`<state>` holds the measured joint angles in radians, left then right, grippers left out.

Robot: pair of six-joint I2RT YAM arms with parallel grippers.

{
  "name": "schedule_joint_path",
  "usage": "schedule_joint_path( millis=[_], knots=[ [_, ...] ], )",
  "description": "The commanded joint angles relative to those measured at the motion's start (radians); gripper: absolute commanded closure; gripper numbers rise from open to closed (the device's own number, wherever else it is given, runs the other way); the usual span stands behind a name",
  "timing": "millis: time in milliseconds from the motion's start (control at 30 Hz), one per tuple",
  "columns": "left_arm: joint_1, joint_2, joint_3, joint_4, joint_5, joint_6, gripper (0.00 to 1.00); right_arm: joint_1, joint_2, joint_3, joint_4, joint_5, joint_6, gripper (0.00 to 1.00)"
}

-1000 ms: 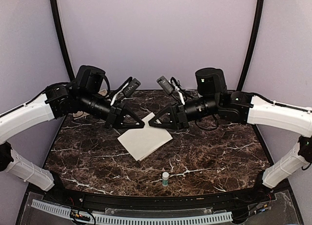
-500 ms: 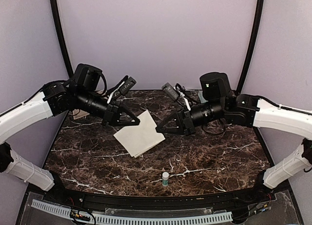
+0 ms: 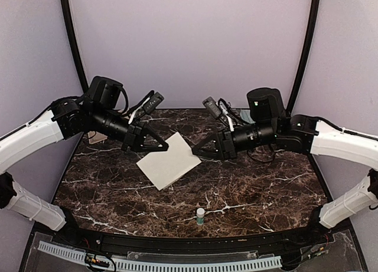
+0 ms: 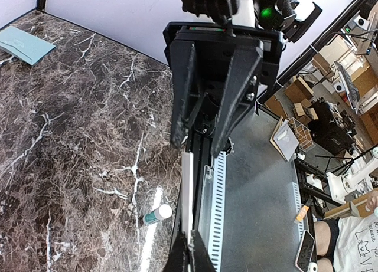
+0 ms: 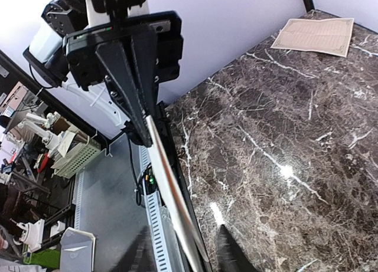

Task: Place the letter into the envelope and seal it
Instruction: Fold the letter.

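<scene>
Over the table [image 3: 266,183], the letter [image 3: 168,161] hung in the air. The left jaws were clamped tight on one edge, and the right jaws were slightly apart around the opposite corner, not gripping. The envelope [image 4: 23,45] lay flat, well away from both jaws. Since a second earlier, the letter had drifted toward the left jaws' side.

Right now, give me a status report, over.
Left gripper shut on letter, held aloft. Right gripper open around its other edge. Envelope flat at the back. Glue stick well clear.
</scene>
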<state>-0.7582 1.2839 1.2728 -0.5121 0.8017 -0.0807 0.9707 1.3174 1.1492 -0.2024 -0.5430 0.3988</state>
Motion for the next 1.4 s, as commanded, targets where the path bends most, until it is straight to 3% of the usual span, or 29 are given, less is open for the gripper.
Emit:
schedule_joint_path(
  millis=[0, 167, 500, 733, 1067, 1133, 1167, 1233, 1300, 1367],
  knots=[
    [0.001, -0.007, 0.020, -0.010, 0.054, 0.009, 1.00, -0.021, -0.045, 0.005, 0.024, 0.050, -0.002, 0.46],
    [0.000, -0.005, 0.020, 0.026, 0.086, -0.014, 1.00, -0.009, 0.020, 0.097, -0.040, -0.016, -0.057, 0.32],
    [-0.040, 0.003, -0.010, 0.104, 0.120, -0.075, 1.00, 0.024, 0.096, 0.185, -0.019, -0.138, -0.098, 0.25],
    [-0.050, 0.008, -0.020, 0.141, 0.151, -0.098, 1.00, 0.037, 0.115, 0.175, 0.030, -0.190, -0.076, 0.42],
    [-0.053, 0.025, -0.014, 0.127, 0.170, -0.090, 1.00, 0.041, 0.097, 0.136, 0.115, -0.194, -0.024, 0.89],
    [-0.053, 0.023, -0.011, 0.123, 0.161, -0.086, 0.94, 0.042, 0.098, 0.137, 0.095, -0.161, -0.026, 1.00],
    [-0.053, 0.019, -0.011, 0.119, 0.155, -0.084, 0.86, 0.041, 0.096, 0.138, 0.083, -0.138, -0.029, 1.00],
    [-0.053, 0.010, -0.014, 0.119, 0.138, -0.081, 0.78, 0.040, 0.087, 0.132, 0.075, -0.110, -0.035, 1.00],
    [-0.053, 0.001, -0.016, 0.111, 0.123, -0.073, 0.78, 0.039, 0.074, 0.125, 0.074, -0.097, -0.036, 1.00],
    [-0.053, -0.006, -0.019, 0.096, 0.104, -0.063, 0.83, 0.035, 0.063, 0.122, 0.071, -0.086, -0.038, 1.00]
  ],
)
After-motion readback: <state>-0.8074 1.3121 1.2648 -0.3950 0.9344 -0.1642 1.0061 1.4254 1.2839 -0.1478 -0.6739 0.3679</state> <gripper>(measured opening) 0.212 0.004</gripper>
